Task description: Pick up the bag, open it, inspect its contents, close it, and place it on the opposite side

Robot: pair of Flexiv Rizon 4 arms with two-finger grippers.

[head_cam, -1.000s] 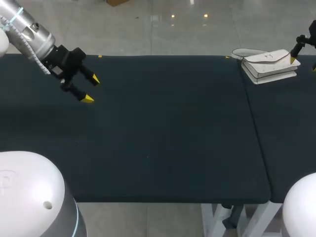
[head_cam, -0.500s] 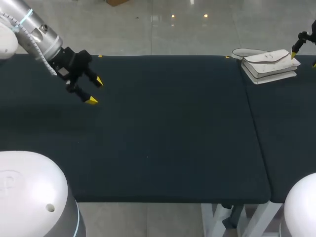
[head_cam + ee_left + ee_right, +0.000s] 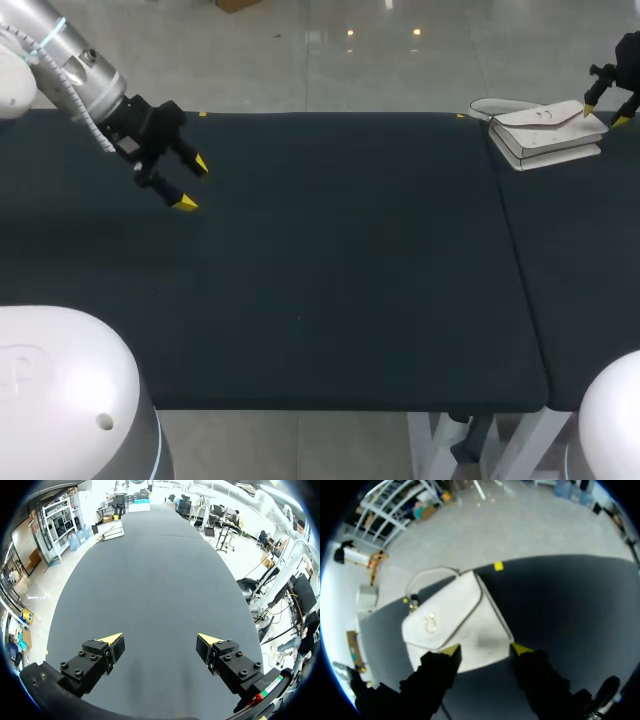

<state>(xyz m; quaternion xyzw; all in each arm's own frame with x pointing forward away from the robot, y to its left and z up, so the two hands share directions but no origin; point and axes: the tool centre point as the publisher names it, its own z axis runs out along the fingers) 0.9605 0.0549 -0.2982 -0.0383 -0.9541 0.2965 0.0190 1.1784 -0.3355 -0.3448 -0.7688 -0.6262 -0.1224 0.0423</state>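
Yellow tips of the right gripper (image 3: 485, 651) stand spread over one end of the bag (image 3: 455, 620), no grip yet. The left gripper (image 3: 192, 184) hangs spread and empty, well apart. Nothing done so far, I'd say: the white flap bag lies flat, closed, strap looped behind, near the counter's (image 3: 330, 270) far right edge.

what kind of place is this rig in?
Probably a robotics lab test bench: long dark-covered table, two arms with yellow-tipped left end effector and right end effector, one white bag near the far edge.
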